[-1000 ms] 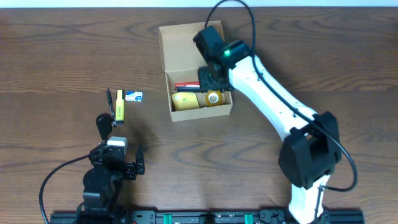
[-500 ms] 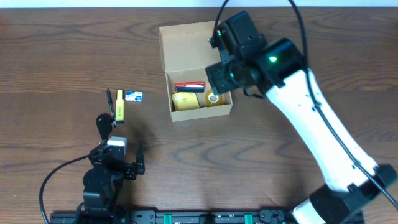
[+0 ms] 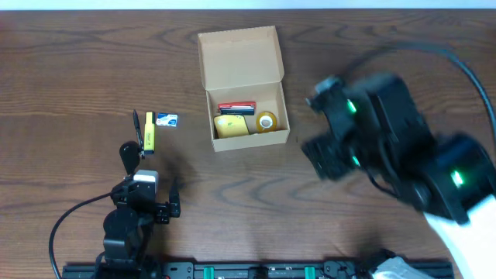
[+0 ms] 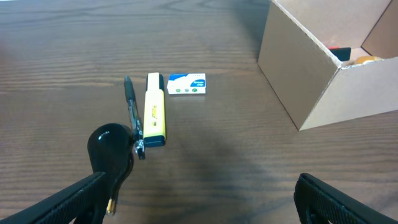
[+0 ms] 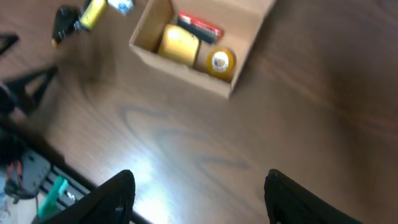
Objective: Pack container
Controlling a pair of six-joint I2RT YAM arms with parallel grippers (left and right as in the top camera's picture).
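- Plainly, the left gripper [image 4: 202, 180] is released: its fingers are spread wide with only bare table between them.
- Just ahead of those fingers and a little to their left, the yellow highlighter [image 4: 154, 109] and the black pen [image 4: 131, 106] lie side by side.
- A small blue-and-white packet [image 4: 186, 84] lies just to the right of them. A dark rounded object [image 4: 111, 146] that I cannot identify sits at the pen's near end.
- The highlighter's long axis points away from the fingers. Jaws closing sideways would probably meet its narrow width without the wrist having to turn.
- The container [image 4: 298, 68] stands ahead and to the right of the left fingers, well apart from the loose pieces, with its lid flap open.
- Inside it are a yellow block [image 5: 179, 45], a red item [image 5: 199, 26] and a tape roll [image 5: 219, 61].
- The right gripper [image 5: 199, 177] shows blurred, its fingers apart and empty. The container lies ahead of them and to their left, at some distance.
- The left arm is clearly the nearer one to what remains outside. Any carry from there would run forward and to the right, over the container's near wall.
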